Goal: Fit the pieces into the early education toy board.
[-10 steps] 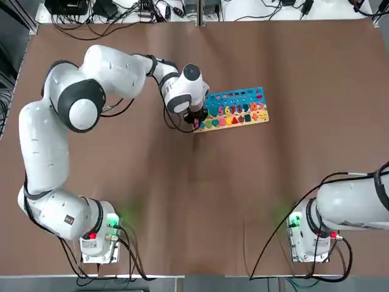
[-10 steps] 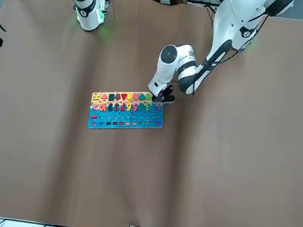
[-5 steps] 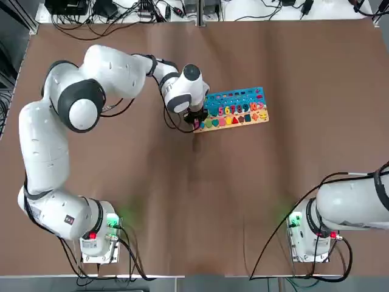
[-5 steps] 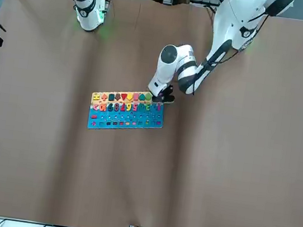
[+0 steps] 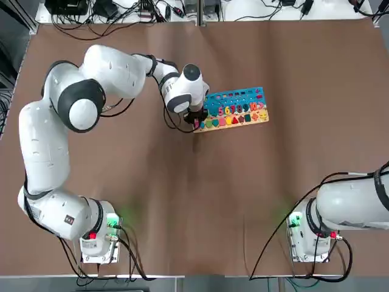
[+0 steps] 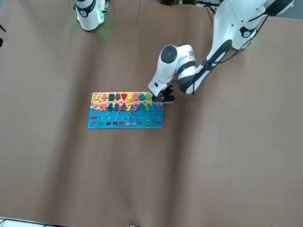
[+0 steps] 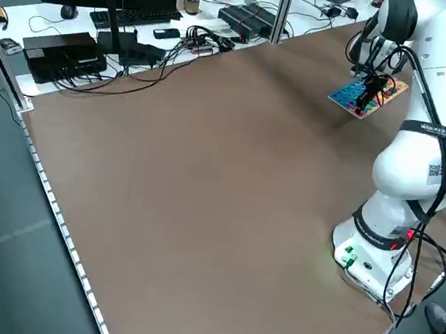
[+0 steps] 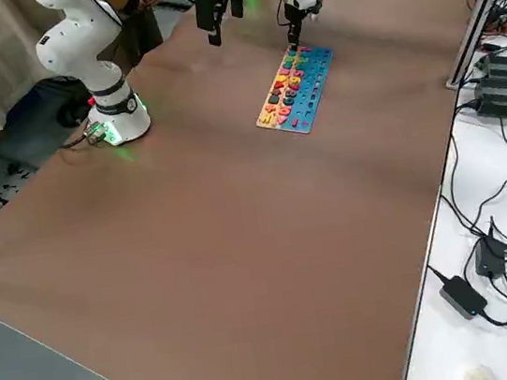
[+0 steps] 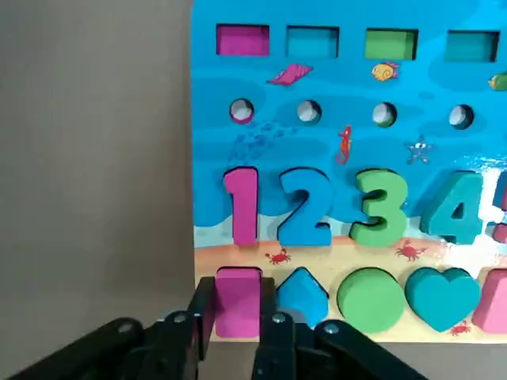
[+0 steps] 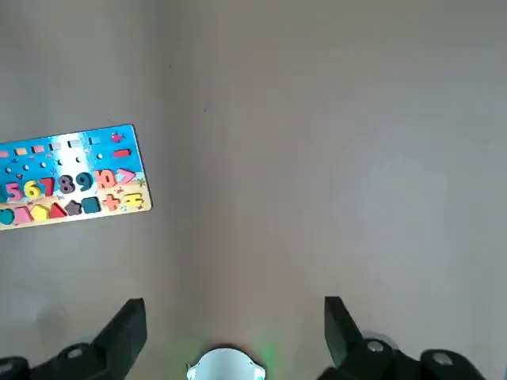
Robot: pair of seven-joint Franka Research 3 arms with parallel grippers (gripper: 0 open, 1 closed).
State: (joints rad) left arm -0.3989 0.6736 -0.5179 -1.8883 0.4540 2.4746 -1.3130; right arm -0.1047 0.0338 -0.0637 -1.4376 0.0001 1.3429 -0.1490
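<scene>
Starting at your left in the overhead view, the left arm reaches out over the brown table and ends at the near left corner of the toy board. Its left gripper points down there, and the two fingers pinch a pink square piece that sits in the first slot of the board's tan strip. In the wrist view you see that piece just beside a blue diamond, then a green circle and a teal heart. Above them the numerals run from a pink 1 onward across the blue field. The board lies flat near the middle of the table, a little toward the far side. Farther right, the right arm is parked by its base at the table's near edge, well apart from the board. The right gripper hangs there with its fingers spread wide on nothing.
</scene>
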